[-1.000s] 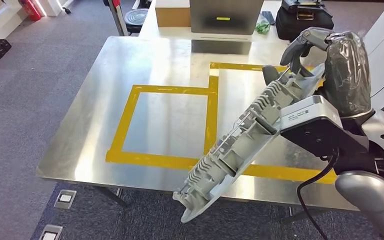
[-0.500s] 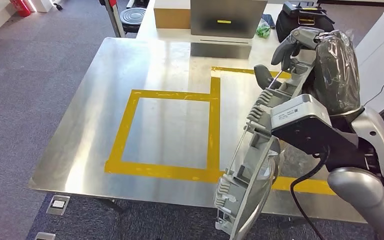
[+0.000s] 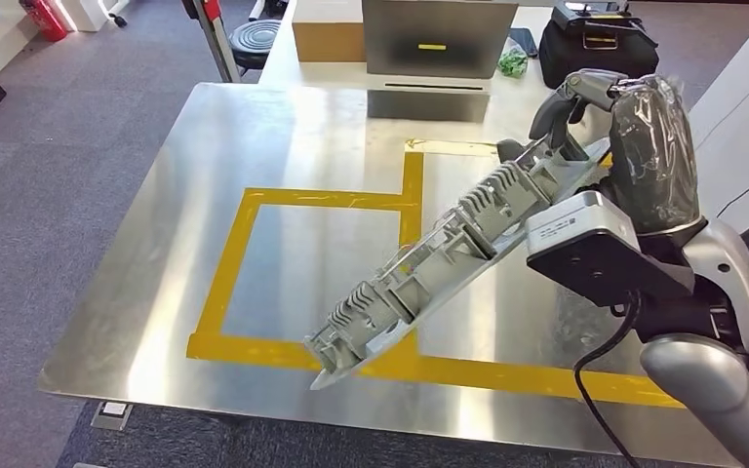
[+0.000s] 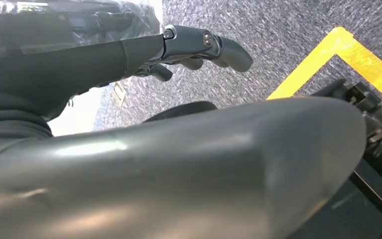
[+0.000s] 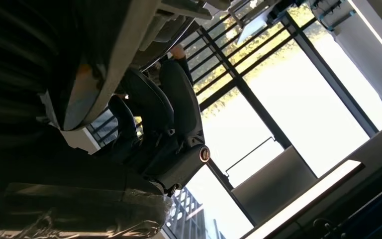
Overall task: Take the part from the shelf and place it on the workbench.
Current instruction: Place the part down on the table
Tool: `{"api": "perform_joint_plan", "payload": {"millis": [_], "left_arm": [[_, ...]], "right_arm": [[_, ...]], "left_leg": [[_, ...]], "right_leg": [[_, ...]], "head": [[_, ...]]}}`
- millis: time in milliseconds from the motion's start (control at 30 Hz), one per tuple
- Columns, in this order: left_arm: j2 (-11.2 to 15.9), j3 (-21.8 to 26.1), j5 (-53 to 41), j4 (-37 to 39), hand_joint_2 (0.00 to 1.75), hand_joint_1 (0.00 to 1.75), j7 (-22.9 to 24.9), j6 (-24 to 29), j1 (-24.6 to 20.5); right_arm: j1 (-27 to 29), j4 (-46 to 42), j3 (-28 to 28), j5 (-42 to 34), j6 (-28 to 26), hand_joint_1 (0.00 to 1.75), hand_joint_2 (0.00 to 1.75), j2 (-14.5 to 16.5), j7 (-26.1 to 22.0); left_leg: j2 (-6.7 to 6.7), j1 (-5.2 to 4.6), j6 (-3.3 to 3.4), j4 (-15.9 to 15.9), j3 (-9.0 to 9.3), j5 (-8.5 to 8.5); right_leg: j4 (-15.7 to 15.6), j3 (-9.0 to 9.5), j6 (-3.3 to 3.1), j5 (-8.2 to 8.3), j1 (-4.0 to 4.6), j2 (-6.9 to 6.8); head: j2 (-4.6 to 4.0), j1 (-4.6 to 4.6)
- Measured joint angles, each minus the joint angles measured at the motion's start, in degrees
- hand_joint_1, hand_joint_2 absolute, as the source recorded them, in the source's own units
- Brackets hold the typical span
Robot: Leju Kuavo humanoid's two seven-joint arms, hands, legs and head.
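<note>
The right hand gripped the grey part, which slanted down from it above the table. Carrying looked finished; lowering flat seemed next.

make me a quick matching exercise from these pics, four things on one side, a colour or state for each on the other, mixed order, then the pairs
Things:
1. part
2. tape outline
3. bag
4. right hand

Colour or state:
A. black, on the far surface behind the workbench
B. grey, ribbed, slanting above the workbench
C. grips the upper end of the part
D. yellow, stuck flat on the metal top

Pairs: 1-B, 2-D, 3-A, 4-C
</note>
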Motion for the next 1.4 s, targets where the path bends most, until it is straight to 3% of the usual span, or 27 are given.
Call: {"api": "perform_joint_plan", "payload": {"millis": [133, 367, 800, 1000, 1167, 1400], "left_arm": [[0.1, 0.0, -0.2, 0.0, 1.75, 0.00, 0.0, -0.3, -0.3], [0.0, 0.0, -1.0, 0.0, 1.75, 0.00, 0.2, -0.8, -0.7], [-0.5, -0.1, -3.9, 0.0, 1.75, 0.00, 1.8, -2.2, -2.0], [-0.9, -0.3, -5.0, -0.1, 1.75, 0.00, 1.8, -2.5, -3.0], [-1.2, -0.3, -5.0, -0.1, 1.75, 0.00, 1.5, -1.9, -3.0], [-1.2, -0.3, -5.0, -0.1, 1.75, 0.00, 2.9, -2.1, -1.9]], "right_arm": [[0.0, 1.7, 0.6, -0.9, 1.6, 1.75, 1.75, 0.0, 0.5], [-0.4, 6.6, 1.5, -3.3, 3.8, 1.75, 1.75, 0.4, 1.1], [-3.8, 21.7, 4.3, -7.1, 9.3, 1.75, 1.75, 2.1, 4.5], [-6.2, 29.3, 5.0, -7.3, 6.6, 1.75, 1.75, 3.2, 4.3], [-5.8, 33.4, 4.9, -6.6, 2.9, 1.75, 1.75, 3.3, 3.2], [-4.9, 36.3, 4.3, -6.1, 1.9, 1.75, 1.75, 2.9, 4.1]], "left_leg": [[0.00, -0.03, -0.25, -0.1, -0.18, 0.36], [0.01, 0.02, -0.44, -0.5, 0.02, 0.51], [0.01, -0.04, -0.32, -0.5, 0.65, 0.75], [-0.01, -0.05, -0.30, -0.4, 0.70, 0.76], [0.00, -0.05, -0.29, -0.4, 0.74, 0.74], [0.02, -0.05, -0.23, -0.4, 0.83, 0.70]], "right_leg": [[-0.1, -0.21, -0.53, -0.18, 0.00, 0.00], [-0.1, 0.04, -1.11, 0.01, 0.16, -0.09], [-0.5, 0.94, -0.95, 0.35, 0.12, -0.13], [-0.6, 1.05, -0.94, 0.35, 0.12, -0.17], [-0.6, 1.07, -0.94, 0.35, 0.12, -0.14], [-0.7, 1.15, -0.93, 0.34, 0.13, -0.11]], "head": [[0.00, -0.47], [0.00, -0.53], [0.00, -0.41], [0.00, -0.41], [0.00, -0.40], [0.00, -0.41]]}}
